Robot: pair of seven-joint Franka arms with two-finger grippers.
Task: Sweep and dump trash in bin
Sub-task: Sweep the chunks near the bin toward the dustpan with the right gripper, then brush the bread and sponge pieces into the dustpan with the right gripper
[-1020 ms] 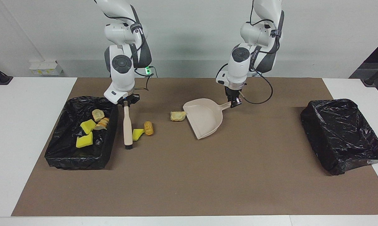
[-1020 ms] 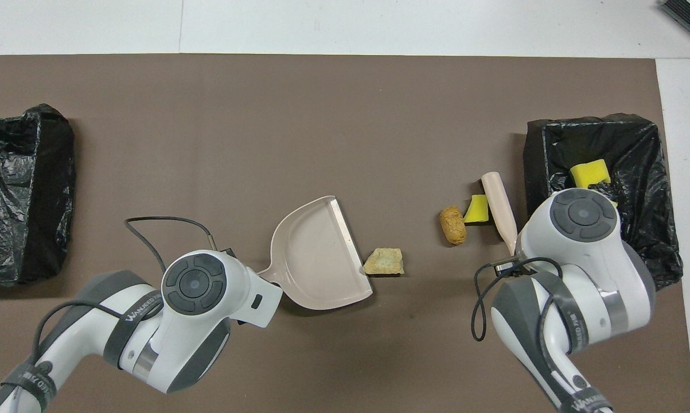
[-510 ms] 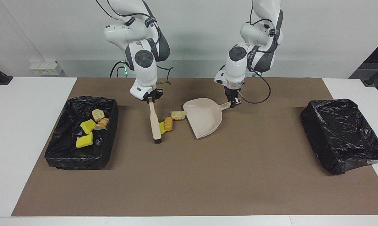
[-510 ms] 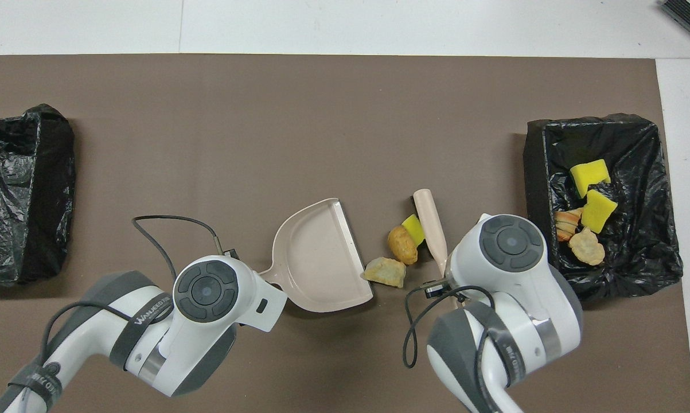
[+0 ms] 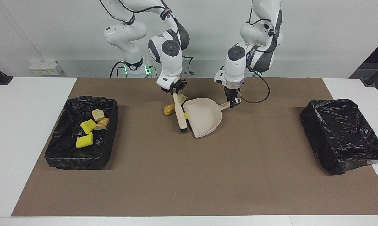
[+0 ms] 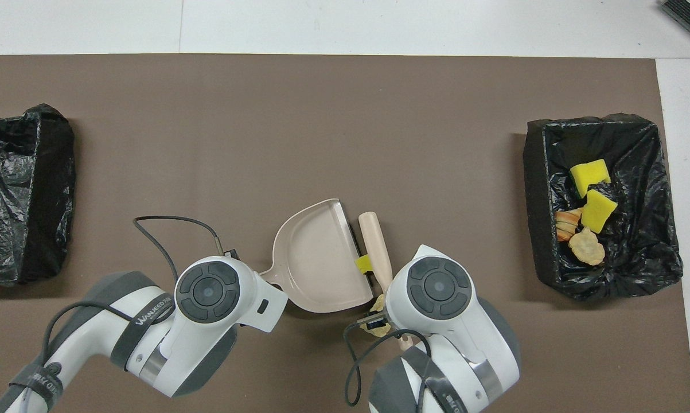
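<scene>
Beige brush [image 5: 179, 114], clenched in right gripper [image 5: 174, 91], lies along dustpan [image 5: 204, 116] lip; left gripper [image 5: 234, 103] clamps its handle.

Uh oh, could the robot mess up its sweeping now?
Maybe. The right gripper has the brush pressed against the dustpan lip, yet the orange lump sits on the brush's outer side, away from the pan, so it could get left on the table. The tan lump sits by the pan's corner nearest the robots and might slip past. The yellow chunk looks pinched at the lip and could pop out. The left gripper only holds the handle tip, so the pan might swivel.
</scene>
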